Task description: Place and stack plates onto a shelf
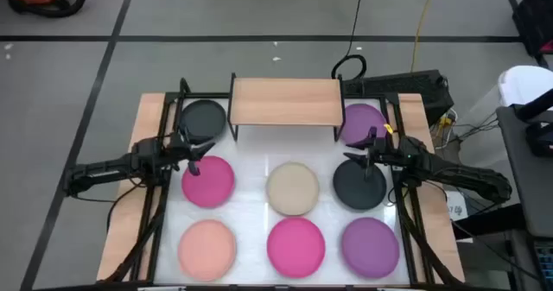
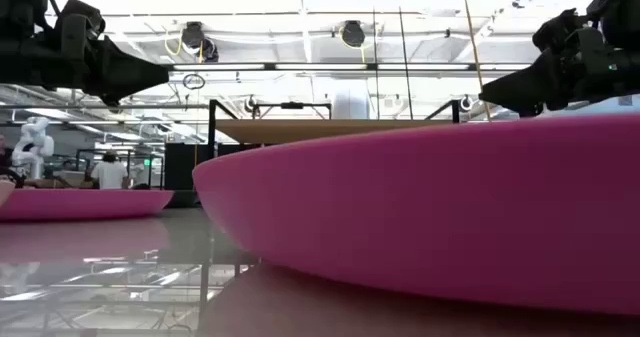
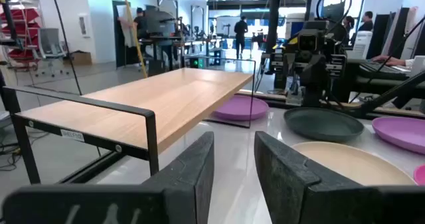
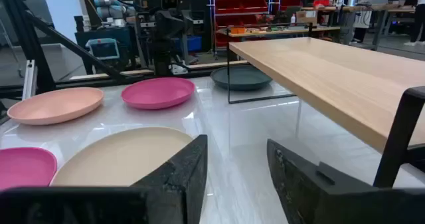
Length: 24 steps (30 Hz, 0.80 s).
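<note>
Sensibly, with both the left claw and right claw open and empty, lower squarely over 1 plate's rim before lifting to the shelf.

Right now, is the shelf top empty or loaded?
Empty: the shelf top is bare wood in the high and wrist views; no plate is on it.
</note>
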{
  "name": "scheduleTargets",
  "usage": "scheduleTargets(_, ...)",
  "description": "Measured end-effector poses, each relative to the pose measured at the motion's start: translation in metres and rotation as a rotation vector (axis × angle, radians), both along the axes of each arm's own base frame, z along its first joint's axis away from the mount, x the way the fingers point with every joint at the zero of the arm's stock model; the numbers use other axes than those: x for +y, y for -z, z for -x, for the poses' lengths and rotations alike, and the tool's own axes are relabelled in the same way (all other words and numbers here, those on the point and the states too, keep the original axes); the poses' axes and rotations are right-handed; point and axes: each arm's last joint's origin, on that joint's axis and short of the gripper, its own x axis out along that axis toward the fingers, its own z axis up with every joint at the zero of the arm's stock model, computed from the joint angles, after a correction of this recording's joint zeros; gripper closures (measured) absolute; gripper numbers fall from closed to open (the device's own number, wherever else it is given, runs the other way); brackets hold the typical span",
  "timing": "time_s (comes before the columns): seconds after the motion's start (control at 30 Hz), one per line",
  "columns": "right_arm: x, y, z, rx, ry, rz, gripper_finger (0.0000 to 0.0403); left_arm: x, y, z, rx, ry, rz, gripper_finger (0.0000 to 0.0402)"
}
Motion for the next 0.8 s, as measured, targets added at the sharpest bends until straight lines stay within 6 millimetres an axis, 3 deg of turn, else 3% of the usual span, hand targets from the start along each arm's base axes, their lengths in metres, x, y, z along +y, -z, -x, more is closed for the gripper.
scheduleTargets(0.33,0.000,-0.003,0.000,-0.028,0.000,0.009,0.0266,0.000,0.000,0.000,0.011,-0.003,-0.039,0.0288)
scheduleTargets(0.5,0.000,-0.013,0.000,-0.128,0.001,0.039,0.0266,0.000,-0.002,0.000,0.039,-0.015,-0.179,0.0288)
scheduleTargets(0.8,0.002,-0.040,0.006,-0.417,-0.010,0.048,0.0266,0.000,-0.002,0.000,0.039,-0.014,-0.173,0.0288)
